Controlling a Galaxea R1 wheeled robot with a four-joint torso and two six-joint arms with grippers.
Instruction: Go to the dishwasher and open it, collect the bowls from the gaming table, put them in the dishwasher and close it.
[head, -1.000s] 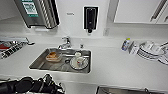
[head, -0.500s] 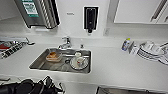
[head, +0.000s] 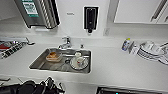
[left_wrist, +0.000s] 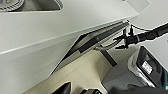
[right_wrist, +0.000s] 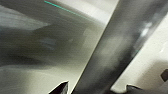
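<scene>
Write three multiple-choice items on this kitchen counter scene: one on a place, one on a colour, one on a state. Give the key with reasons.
1. Where is the stack of plates?
A. in the sink
B. on the countertop, right of the sink
C. on the floor

2. What colour is the countertop?
A. white
B. black
C. green

3. How is the dishwasher door?
A. fully shut
B. removed
C. tilted partly open

Key: B, the plates sit right of the sink; A, the surface is plainly white; C, in the left wrist view the door leans out from under the counter.

White counter carries a soap bottle and what look like stacked plates.
</scene>
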